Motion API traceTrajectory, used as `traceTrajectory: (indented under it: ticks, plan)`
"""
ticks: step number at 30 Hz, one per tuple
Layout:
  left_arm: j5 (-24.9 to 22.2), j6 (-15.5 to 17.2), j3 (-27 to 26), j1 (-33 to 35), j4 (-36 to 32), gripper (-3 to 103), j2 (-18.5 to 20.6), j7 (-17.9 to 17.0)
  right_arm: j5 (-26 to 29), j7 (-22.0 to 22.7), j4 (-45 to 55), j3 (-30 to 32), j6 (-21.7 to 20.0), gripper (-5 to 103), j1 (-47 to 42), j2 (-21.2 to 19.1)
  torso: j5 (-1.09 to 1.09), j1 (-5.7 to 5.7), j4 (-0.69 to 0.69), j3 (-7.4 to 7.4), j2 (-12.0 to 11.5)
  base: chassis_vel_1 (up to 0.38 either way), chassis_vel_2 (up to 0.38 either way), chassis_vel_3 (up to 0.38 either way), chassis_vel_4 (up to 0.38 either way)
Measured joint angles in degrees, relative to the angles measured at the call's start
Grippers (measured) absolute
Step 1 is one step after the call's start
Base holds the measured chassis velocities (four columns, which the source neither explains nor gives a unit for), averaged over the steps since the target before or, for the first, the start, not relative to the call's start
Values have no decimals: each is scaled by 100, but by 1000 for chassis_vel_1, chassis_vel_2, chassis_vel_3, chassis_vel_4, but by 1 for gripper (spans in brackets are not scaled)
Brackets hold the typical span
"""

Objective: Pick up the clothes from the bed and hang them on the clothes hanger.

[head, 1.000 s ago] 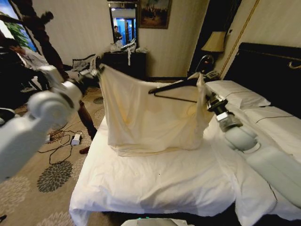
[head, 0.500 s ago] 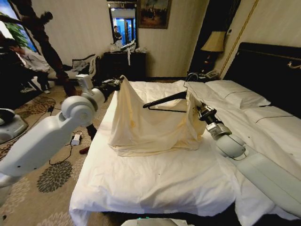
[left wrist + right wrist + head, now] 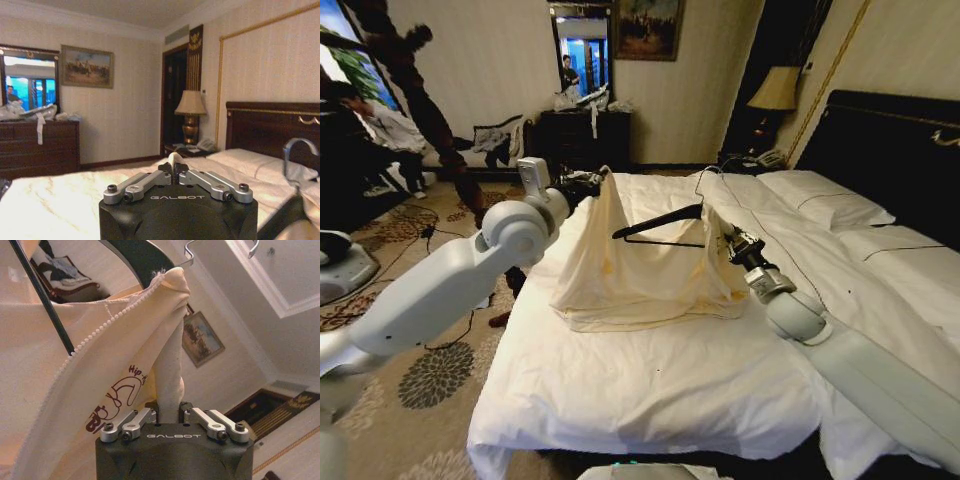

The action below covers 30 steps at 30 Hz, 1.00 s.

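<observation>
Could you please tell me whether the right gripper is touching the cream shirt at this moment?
Touching. The right wrist view shows the right gripper shut on a bunched roll of the shirt rising between its fingers.

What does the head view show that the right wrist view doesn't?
Head view alone: the bed, the left gripper shut on one corner of the shirt, and the shirt's hem resting on the duvet. Right wrist view alone: the red print by the neckline and the beaded seam. Both: the right gripper shut on the shirt, and the black hanger.
</observation>
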Motion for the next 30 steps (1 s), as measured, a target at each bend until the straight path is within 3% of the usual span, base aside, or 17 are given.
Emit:
traceTrajectory:
  ticks: [14,24,30]
  plan:
    - [170,92,421,38,-284,1,-183,-218,403,239,-121,-334,-951,18,407,156,0,0,-1,0,0,0,0,0,0]
    - [434,238,1131,-384,176,1,-1154,-470,482,281,34,-370,-1161,18,354,161,2,0,-2,0,0,0,0,0,0]
    - [739,271,1226,-479,581,1,-1479,-449,469,235,315,-246,-1184,18,152,8,1,0,-3,0,0,0,0,0,0]
